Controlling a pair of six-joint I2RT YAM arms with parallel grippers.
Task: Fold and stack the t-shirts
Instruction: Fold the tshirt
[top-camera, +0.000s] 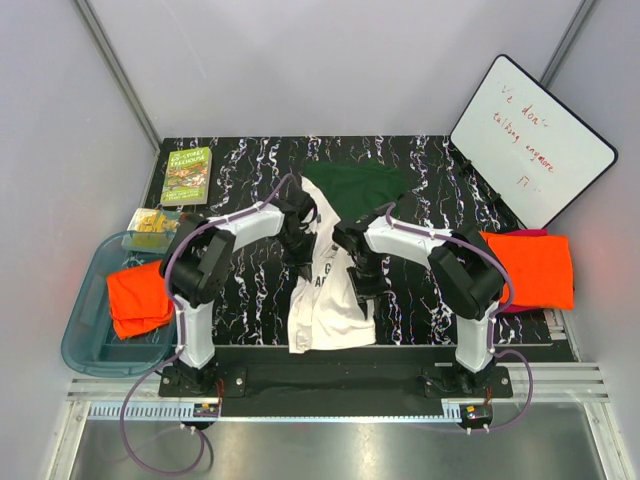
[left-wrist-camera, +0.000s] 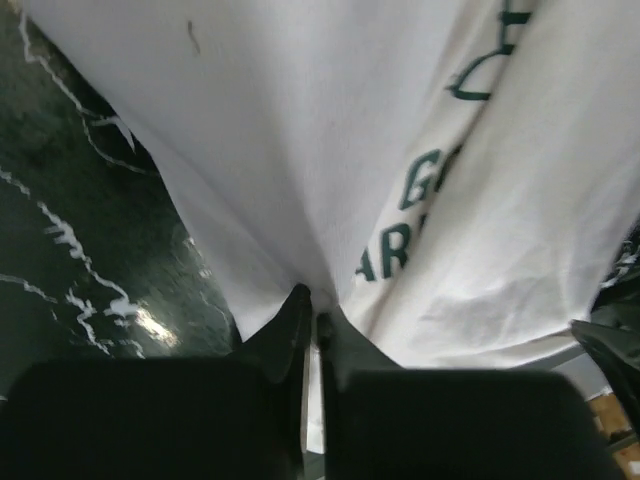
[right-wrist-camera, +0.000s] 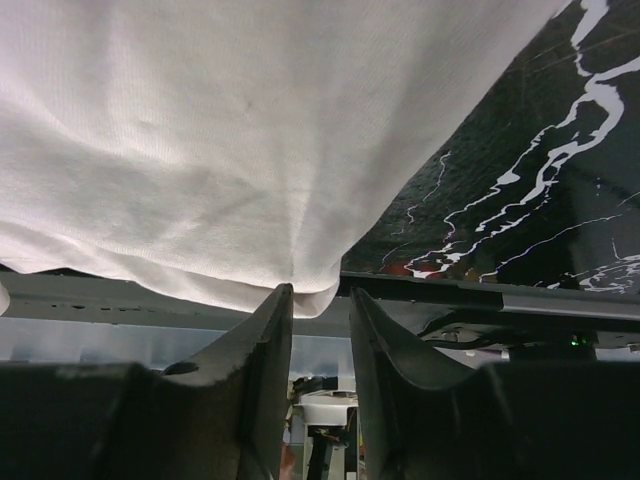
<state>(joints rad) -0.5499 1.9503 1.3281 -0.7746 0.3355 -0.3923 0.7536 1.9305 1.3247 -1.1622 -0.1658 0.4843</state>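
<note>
L hand (left-wrist-camera: 312, 312) pinches cream tee (left-wrist-camera: 300, 150) edge; R hand (right-wrist-camera: 320, 292) at edge, grip unclear.

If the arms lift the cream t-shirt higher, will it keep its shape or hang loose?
Probably floppy: the cream t-shirt creases toward the pinch of the left hand and drapes. Likely light, since a small fingertip pinch gathers it. It may slide on the table; its hem seems to overhang the near edge.
</note>
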